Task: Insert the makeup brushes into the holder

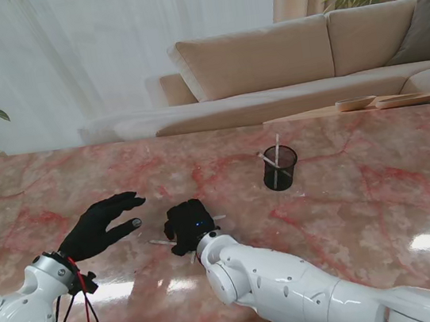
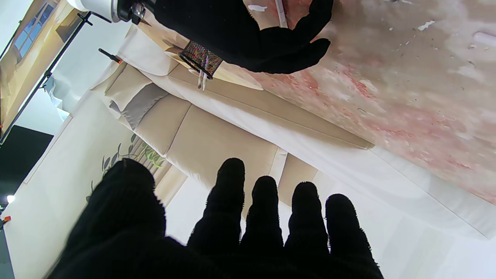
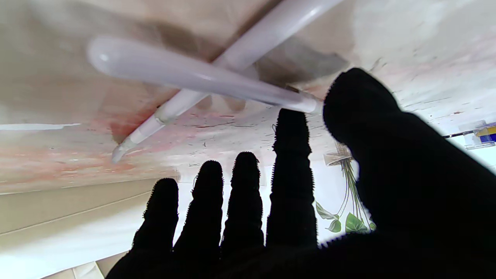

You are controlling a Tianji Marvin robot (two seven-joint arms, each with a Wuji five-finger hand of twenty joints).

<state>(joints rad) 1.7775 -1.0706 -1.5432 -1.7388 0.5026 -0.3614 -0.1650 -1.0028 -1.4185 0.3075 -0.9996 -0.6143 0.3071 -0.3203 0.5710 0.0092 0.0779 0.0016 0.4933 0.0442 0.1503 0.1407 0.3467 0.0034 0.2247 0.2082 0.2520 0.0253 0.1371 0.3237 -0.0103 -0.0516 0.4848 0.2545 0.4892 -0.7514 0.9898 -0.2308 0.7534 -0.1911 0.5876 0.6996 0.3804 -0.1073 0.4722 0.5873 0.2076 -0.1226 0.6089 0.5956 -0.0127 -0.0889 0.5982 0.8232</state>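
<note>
right hand (image 1: 190,225) palm-down over two crossed white makeup brushes (image 3: 201,77) on the pink marble table (image 1: 366,212), thumb tip at one handle, fingers extended, gripping nothing; left hand (image 1: 100,227) just left of it, open, empty; farther right, black mesh holder (image 1: 280,168) upright with brushes inside.

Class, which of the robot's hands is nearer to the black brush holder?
Right. The right hand lies left of the holder and nearer me, over loose brushes; the left hand hovers farther left.
</note>
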